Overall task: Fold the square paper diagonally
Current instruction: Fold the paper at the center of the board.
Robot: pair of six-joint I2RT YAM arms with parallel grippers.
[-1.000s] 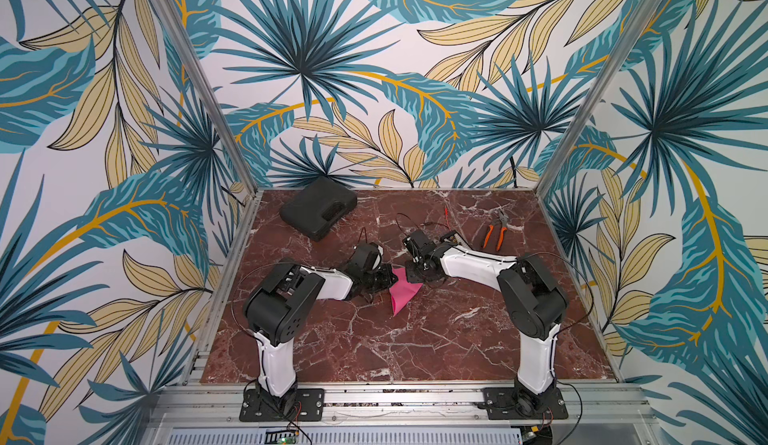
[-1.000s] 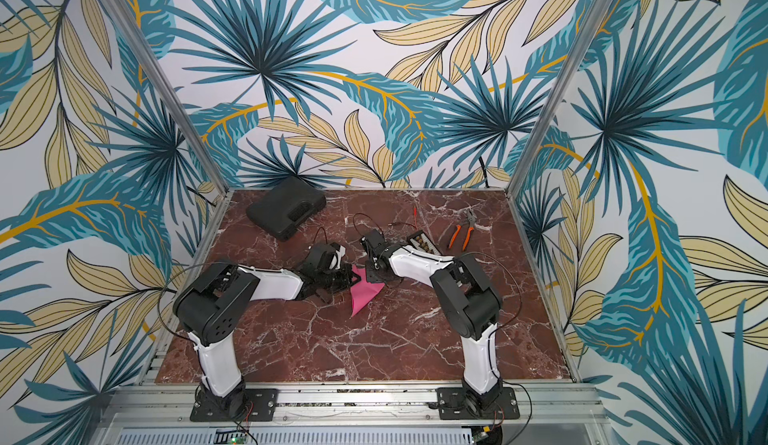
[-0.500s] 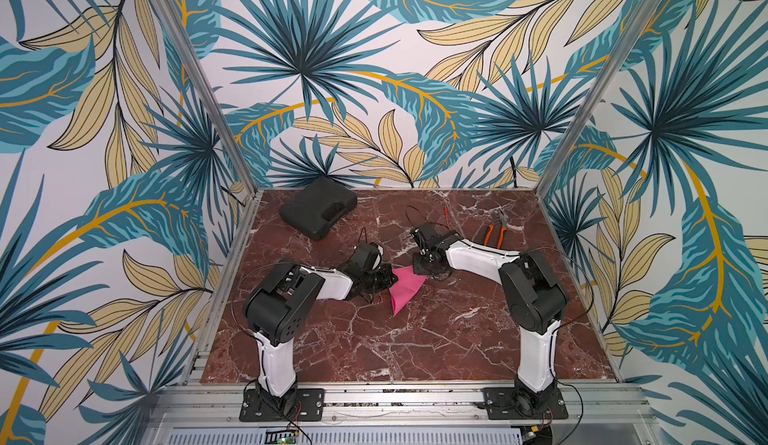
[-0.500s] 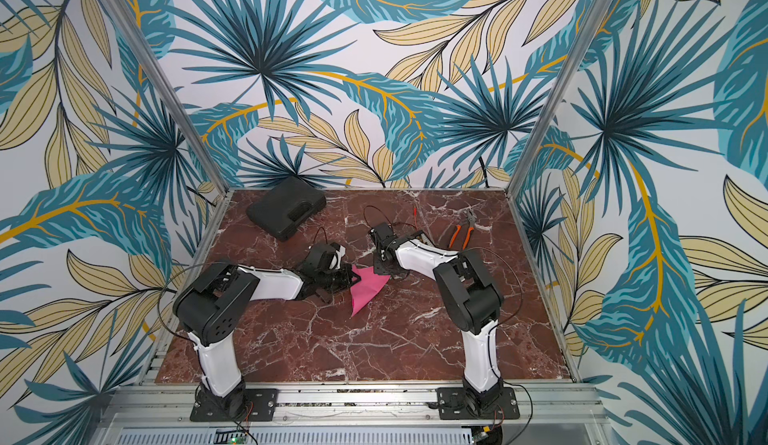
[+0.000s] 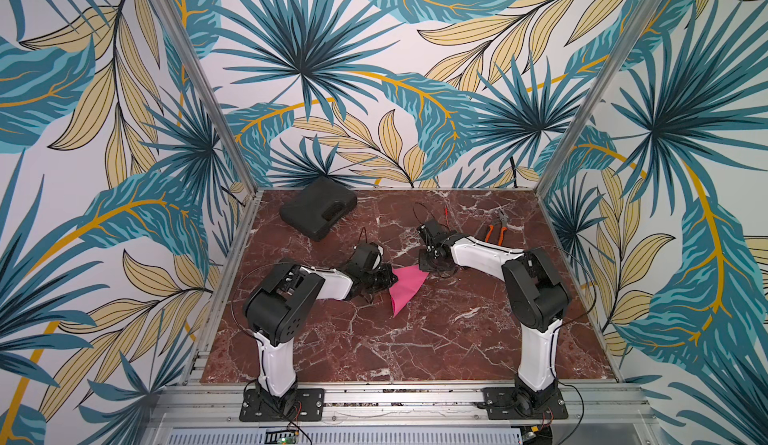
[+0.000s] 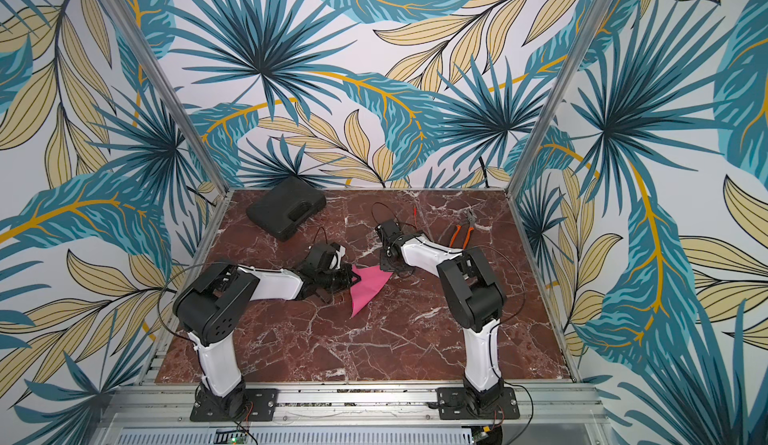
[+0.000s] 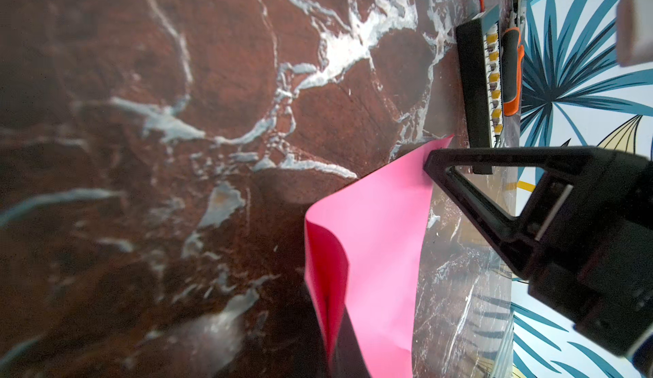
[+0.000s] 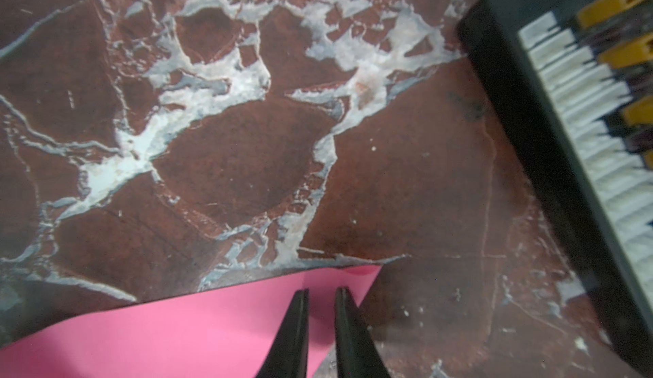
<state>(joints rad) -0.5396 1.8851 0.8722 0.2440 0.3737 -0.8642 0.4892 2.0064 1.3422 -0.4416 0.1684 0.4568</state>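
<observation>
Square paper [image 5: 405, 287], one pink sheet doubled into a triangle, lies mid-way across the marble table [image 5: 415, 339] between my two arms, both stretched low and inward. I have the left gripper [image 5: 387, 281] clamped on one corner. The right gripper [image 8: 321, 292] presses the opposite corner, jaws slightly apart. Beyond: one black case [image 5: 318, 208] and one pair of pliers [image 5: 496, 231].

Left end effector [image 5: 390, 281] shut, right [image 8: 321, 293] ajar.
</observation>
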